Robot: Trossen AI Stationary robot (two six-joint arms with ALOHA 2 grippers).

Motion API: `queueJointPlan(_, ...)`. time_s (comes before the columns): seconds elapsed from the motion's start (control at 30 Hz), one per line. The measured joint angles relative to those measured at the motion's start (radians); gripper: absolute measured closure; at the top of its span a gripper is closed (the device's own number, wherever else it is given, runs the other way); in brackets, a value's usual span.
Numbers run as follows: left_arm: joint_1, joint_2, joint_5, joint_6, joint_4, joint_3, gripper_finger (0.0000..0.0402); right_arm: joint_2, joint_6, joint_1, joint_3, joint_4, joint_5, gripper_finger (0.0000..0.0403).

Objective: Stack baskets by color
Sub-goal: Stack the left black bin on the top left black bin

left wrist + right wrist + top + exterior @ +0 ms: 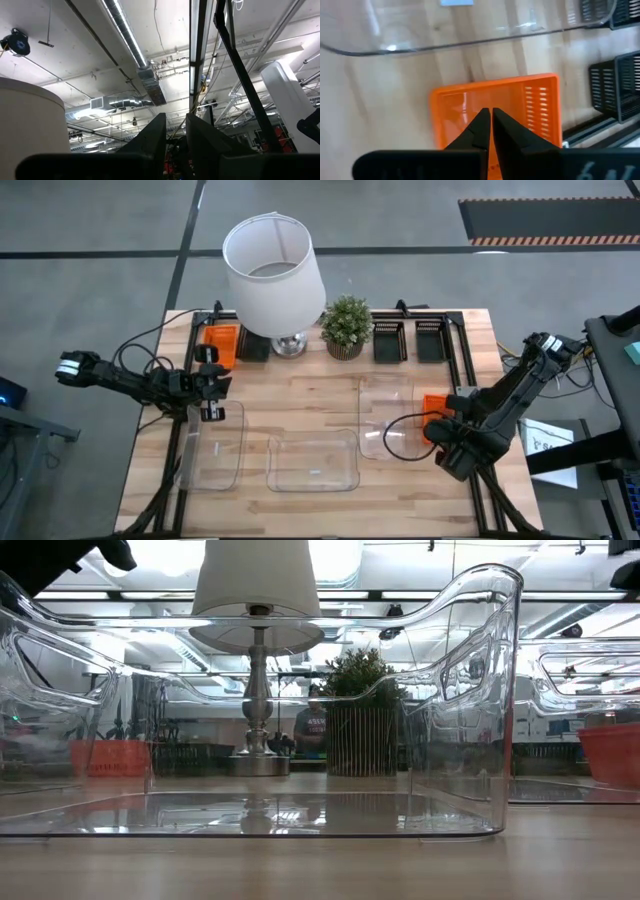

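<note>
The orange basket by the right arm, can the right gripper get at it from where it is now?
Probably yes: the right gripper, fingers shut, hangs right over the orange basket with nothing between them.

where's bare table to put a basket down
Best patch: the bare wood mid-table, between the lamp and plant behind and the middle clear basket in front. A strip just left of the front right corner is also bare. Crowded: the back edge, with an orange basket and three black baskets, and the right side, where the right gripper hangs over another orange basket.
</note>
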Motion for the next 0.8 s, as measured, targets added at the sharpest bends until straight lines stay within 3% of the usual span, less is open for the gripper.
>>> queueJointPlan(0.23,0.0,0.005,0.0,0.0,-0.003,0.0,0.0343,0.0,0.014,-0.026,-0.109,-0.001,0.099,0.0394)
queueJointPlan(0.8,0.0,0.005,0.0,-0.002,-0.003,0.0,0.0343,0.0,-0.082,-0.187,-0.254,0.135,0.118,0.0394)
